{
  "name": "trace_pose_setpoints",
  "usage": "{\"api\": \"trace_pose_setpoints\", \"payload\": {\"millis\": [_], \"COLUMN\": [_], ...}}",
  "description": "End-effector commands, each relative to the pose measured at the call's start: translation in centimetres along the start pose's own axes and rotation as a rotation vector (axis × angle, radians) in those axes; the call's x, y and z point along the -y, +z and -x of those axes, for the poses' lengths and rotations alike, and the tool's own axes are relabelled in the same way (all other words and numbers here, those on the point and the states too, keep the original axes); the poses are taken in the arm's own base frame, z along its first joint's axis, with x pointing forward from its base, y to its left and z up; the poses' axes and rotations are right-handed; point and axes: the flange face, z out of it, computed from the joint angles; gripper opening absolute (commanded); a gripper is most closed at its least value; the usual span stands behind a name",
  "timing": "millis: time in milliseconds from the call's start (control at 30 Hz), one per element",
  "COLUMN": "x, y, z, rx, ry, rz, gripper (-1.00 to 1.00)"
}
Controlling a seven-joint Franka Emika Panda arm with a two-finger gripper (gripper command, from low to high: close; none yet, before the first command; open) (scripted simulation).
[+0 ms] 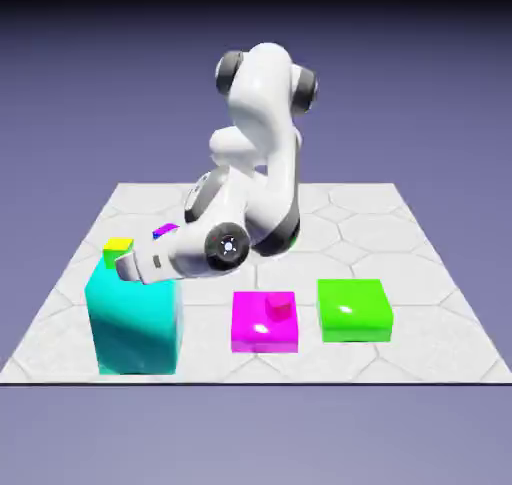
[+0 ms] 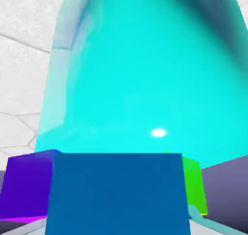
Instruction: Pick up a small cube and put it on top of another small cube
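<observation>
1. Your claw (image 2: pixel 118 229) is clamped on the small cube (image 2: pixel 118 193), whose blue face fills the hand view's bottom.
2. You see it above the big cyan block (image 1: pixel 135 323), beside a tiny yellow-green cube (image 1: pixel 118 249).

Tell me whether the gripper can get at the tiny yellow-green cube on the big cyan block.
Probably yes: the gripper hangs right beside the tiny yellow-green cube, nothing between, though shut on the small cube.
</observation>
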Motion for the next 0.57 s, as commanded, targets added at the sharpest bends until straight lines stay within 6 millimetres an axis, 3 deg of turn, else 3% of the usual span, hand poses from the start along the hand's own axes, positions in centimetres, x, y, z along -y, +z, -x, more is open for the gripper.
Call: {"api": "trace_pose_setpoints", "payload": {"millis": [0, 67, 233, 267, 300, 333, 500, 533], "x": [-3.3, -3.4, -2.3, -2.2, -2.2, -2.2, -3.4, -3.4], "y": [1.9, 2.0, 7.8, 8.0, 8.0, 8.0, 2.2, 2.0], "z": [0.4, 0.4, -0.7, -0.7, -0.7, -0.7, 0.4, 0.4], "rx": [0.036, 0.038, 0.038, 0.038, 0.038, 0.038, 0.038, 0.038], "ry": [0.053, 0.056, 0.056, 0.056, 0.056, 0.056, 0.056, 0.056], "rz": [-0.004, -0.005, -0.004, -0.005, -0.005, -0.005, -0.004, -0.005], "gripper": [-1.00, -1.00, -1.00, -1.00, 1.00, 1.00, 1.00, 1.00]}}
